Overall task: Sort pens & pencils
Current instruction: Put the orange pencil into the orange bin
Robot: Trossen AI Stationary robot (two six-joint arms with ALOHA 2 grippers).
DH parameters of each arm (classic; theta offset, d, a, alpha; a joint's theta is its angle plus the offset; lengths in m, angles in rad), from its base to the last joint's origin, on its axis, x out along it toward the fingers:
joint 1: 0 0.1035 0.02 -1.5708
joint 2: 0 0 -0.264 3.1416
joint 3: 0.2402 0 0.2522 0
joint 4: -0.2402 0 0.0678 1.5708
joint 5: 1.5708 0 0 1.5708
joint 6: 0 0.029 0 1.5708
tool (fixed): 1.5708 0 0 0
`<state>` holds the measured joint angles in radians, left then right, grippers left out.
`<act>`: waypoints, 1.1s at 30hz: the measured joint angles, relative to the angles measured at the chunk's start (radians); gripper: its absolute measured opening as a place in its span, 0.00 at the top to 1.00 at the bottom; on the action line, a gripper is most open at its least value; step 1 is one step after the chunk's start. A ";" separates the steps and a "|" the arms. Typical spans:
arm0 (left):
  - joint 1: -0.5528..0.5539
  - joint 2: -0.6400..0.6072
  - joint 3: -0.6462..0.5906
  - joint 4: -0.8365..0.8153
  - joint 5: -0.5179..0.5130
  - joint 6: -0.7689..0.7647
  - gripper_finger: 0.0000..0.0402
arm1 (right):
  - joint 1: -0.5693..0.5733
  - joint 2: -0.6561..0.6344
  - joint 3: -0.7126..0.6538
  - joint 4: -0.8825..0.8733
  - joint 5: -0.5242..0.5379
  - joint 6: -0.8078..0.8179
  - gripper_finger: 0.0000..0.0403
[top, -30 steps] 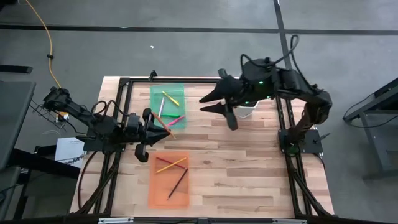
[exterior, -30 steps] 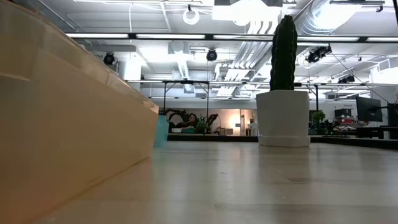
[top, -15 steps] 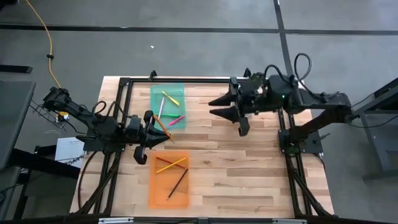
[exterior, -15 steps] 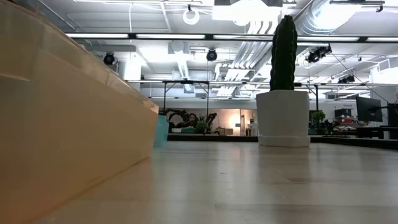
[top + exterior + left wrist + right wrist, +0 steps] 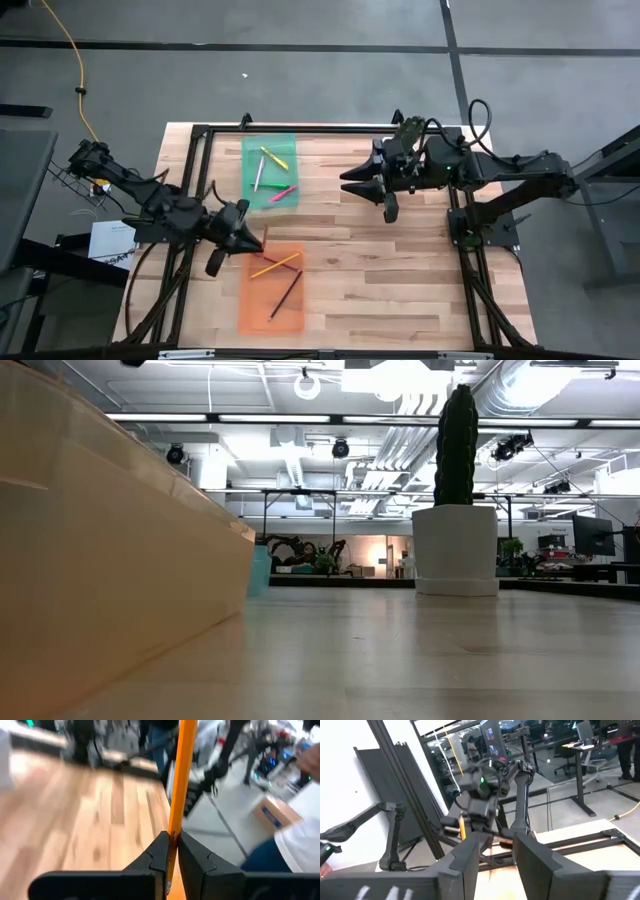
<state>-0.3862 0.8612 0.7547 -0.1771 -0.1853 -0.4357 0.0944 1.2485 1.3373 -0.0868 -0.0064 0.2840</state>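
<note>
My left gripper (image 5: pixel 252 237) hangs by the far left corner of the orange tray (image 5: pixel 250 315) and is shut on an orange pencil (image 5: pixel 180 770). Three pencils lie in that tray: a yellow-orange one (image 5: pixel 276 265), a red one (image 5: pixel 262 257) and a dark one (image 5: pixel 285 295). The green tray (image 5: pixel 285 145) holds pens: yellow (image 5: pixel 275 158), whitish (image 5: pixel 258 176) and pink (image 5: pixel 283 192). My right gripper (image 5: pixel 358 180) hovers open over the far right of the table, pointing toward the green tray, with nothing between its fingers. My left gripper pinches the orange pencil's shaft (image 5: pixel 175 827) between its two fingertips (image 5: pixel 161 850). The fingers lie across the pencil, and a long stretch of it sticks out past them. The gripper comes from the table's left, slanting a little down. The pencil is lifted clear of the table.
A black frame (image 5: pixel 200 130) runs round the wooden table top. In the low view the orange tray's wall (image 5: pixel 100 560) fills the left, and a white pot with a dark upright thing in it (image 5: pixel 455 550) stands farther back. Bare wood lies between the trays and the right edge.
My left gripper has gone down and toward the table's near edge, from beside the green tray to the orange tray's far left corner, turning the pencil with it. My right gripper has sunk, tipped to level and drawn a little toward the right edge, staying open.
</note>
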 joint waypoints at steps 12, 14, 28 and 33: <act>0.000 0.021 0.000 -0.212 0.096 -0.174 0.95 | 0.000 -0.001 0.000 -0.048 0.019 0.007 0.72; 0.000 0.036 0.000 -0.209 0.106 -0.203 0.95 | 0.000 -0.001 0.000 -0.049 0.023 0.005 0.72; -0.078 0.162 0.000 -0.224 0.132 -0.432 0.95 | 0.024 -0.001 0.000 -0.063 0.023 -0.024 0.72; -0.107 0.200 0.000 -0.223 0.095 -0.506 0.95 | 0.024 0.000 0.000 -0.088 0.021 -0.031 0.72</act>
<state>-0.4934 1.0615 0.7547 -0.4004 -0.0906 -0.9417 0.1188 1.2481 1.3373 -0.1752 0.0143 0.2535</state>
